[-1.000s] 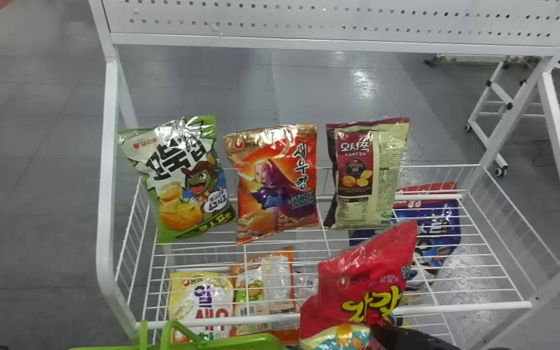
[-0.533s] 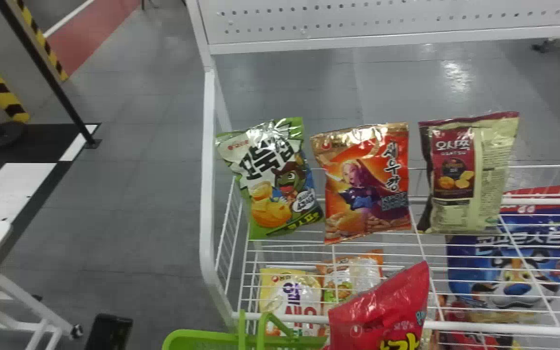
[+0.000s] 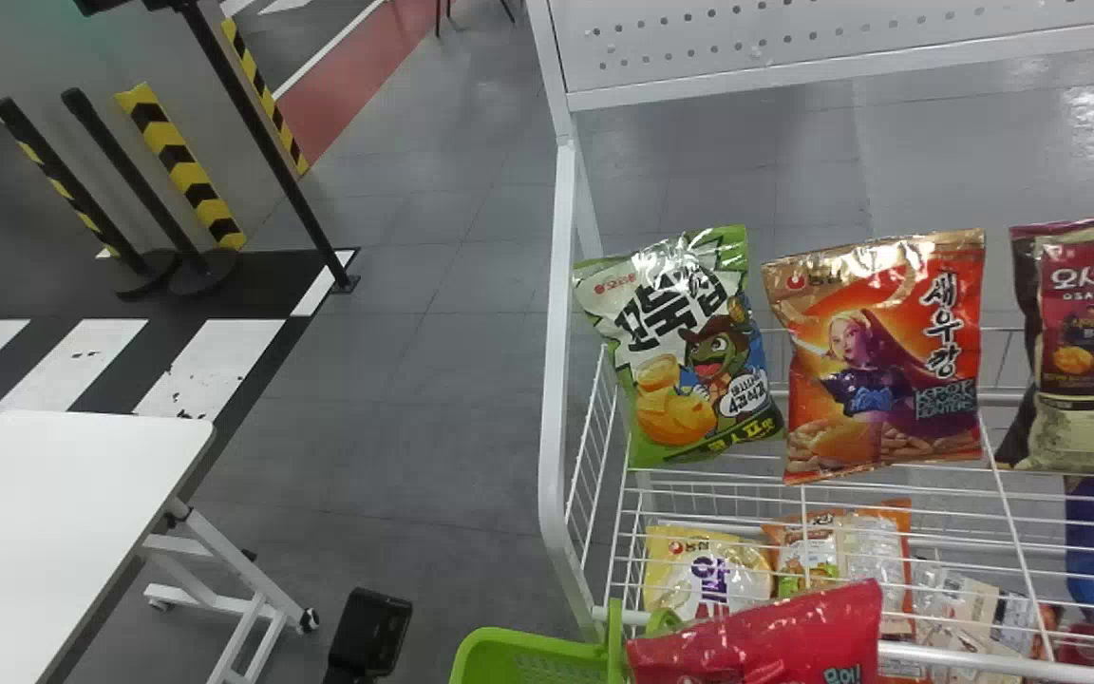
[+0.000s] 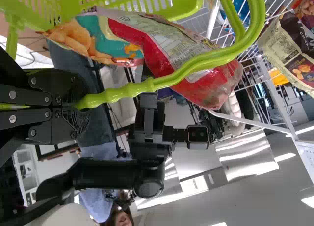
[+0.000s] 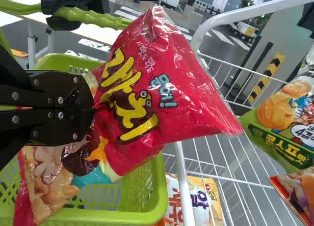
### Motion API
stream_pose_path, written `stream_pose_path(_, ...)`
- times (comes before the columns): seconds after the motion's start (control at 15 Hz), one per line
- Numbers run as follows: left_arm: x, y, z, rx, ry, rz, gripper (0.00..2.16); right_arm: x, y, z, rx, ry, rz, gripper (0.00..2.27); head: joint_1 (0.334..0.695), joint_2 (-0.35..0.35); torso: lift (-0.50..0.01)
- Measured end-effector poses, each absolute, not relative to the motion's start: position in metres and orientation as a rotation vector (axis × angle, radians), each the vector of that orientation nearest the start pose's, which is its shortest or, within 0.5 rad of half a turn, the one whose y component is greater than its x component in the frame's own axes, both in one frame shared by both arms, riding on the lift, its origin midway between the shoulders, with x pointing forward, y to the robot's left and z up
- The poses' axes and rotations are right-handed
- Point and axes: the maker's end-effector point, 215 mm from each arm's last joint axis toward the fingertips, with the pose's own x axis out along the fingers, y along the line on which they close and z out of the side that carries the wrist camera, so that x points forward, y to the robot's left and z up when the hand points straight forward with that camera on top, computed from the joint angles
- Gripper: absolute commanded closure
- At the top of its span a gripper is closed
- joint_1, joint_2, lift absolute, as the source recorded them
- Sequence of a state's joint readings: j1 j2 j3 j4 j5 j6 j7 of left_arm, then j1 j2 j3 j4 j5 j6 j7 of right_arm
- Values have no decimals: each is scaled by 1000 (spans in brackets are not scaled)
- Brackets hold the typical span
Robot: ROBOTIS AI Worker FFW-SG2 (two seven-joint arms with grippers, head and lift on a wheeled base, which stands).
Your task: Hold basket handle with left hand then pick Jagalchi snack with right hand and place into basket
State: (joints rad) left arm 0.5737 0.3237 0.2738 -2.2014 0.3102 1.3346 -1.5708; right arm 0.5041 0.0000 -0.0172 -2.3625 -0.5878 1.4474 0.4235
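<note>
red and crinkly, the snack bag [image 3: 765, 632] is pinched between the two black fingers of the right gripper [image 5: 92, 108], which close on its middle so the plastic puckers there. one end of the bag stands out past the fingers, while the other hangs over the green basket [image 3: 528, 655]; i cannot tell whether it touches the rim. the left gripper [image 4: 81, 105] is clamped on the basket's ribbed green handle [image 4: 196, 64], its fingers squeezed around the bar. the basket sits at the front left corner of a white wire rack [image 3: 556, 380]. above the rack's mesh hang a green and white bag [image 3: 680, 351], an orange bag [image 3: 879, 351] and a maroon and cream bag [image 3: 1093, 351], side by side. a yellow bag [image 3: 708, 575] lies lower in the rack, next to an orange-edged packet [image 3: 870, 560]. off to the left stands a white table [image 3: 63, 532] on a wheeled frame, with black and yellow striped guards [image 3: 181, 166] behind it on the gray floor [image 3: 395, 408].
</note>
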Motion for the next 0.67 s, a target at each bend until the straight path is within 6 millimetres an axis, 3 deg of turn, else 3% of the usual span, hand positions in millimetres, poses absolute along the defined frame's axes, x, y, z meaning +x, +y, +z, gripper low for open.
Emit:
stream_pose_path(0.47,171,150,-362,-922,991,-1276,2152,238,32,-463,622,1095,854,2216,695,350,-8)
stream_pose_path(0.53,171,150,-361,-929,988,-1279,2148,240,38,-466,619,1093,861,1929,695,350,-8)
stream_pose_path(0.67,171,151,-359,-935,984,-1280,2152,242,49,-464,627,1072,892,-2,695,350,-8)
